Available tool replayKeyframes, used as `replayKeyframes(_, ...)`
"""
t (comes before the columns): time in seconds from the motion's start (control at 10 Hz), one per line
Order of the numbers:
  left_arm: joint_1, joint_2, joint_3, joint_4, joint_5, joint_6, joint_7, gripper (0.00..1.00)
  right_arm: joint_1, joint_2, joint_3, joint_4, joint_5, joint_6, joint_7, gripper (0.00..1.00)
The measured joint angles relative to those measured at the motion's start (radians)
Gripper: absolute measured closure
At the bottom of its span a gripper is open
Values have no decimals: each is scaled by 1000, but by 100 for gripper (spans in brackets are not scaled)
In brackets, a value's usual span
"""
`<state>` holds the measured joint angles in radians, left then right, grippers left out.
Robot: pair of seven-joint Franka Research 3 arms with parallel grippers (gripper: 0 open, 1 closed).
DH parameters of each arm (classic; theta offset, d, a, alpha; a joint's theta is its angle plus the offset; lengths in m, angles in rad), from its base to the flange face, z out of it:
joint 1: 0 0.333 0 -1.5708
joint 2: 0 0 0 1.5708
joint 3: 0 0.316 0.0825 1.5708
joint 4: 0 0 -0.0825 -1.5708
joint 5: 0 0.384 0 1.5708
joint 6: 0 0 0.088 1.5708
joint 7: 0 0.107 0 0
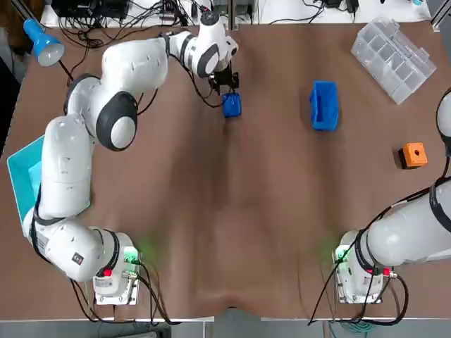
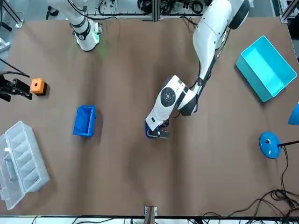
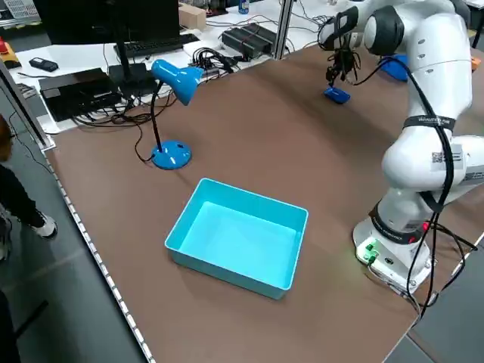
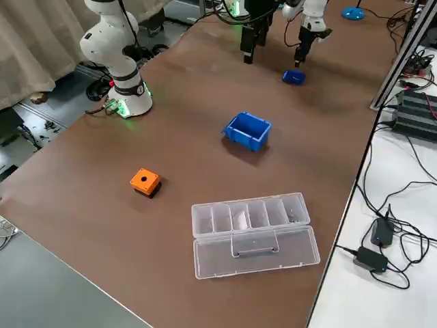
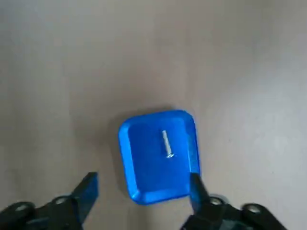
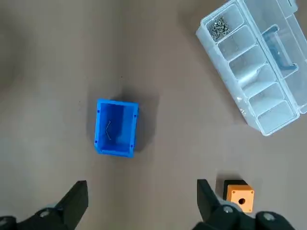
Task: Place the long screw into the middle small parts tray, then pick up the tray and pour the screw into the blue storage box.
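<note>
L gripper (image 5: pixel 143 188) released over small tray (image 5: pixel 144 167), screw (image 5: pixel 166 143) inside. R gripper (image 6: pixel 141 206) released, near orange block (image 6: pixel 239 197).

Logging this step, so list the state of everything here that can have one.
Small tray: lying flat, not gripped.
Long screw: lying inside the small tray.
Left gripper: open, over the small tray.
Right gripper: open, empty.
Blue storage box: upright, open-topped.
Clear organizer: lid open.
Teal bin: empty.
</note>
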<state>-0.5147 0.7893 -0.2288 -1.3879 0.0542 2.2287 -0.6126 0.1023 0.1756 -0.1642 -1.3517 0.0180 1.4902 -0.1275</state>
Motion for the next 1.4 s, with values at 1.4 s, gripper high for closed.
replayKeyframes(1.4,594,-733,1,-46,-39,-731,404,0,443,252,13,-22,174,307,305,3)
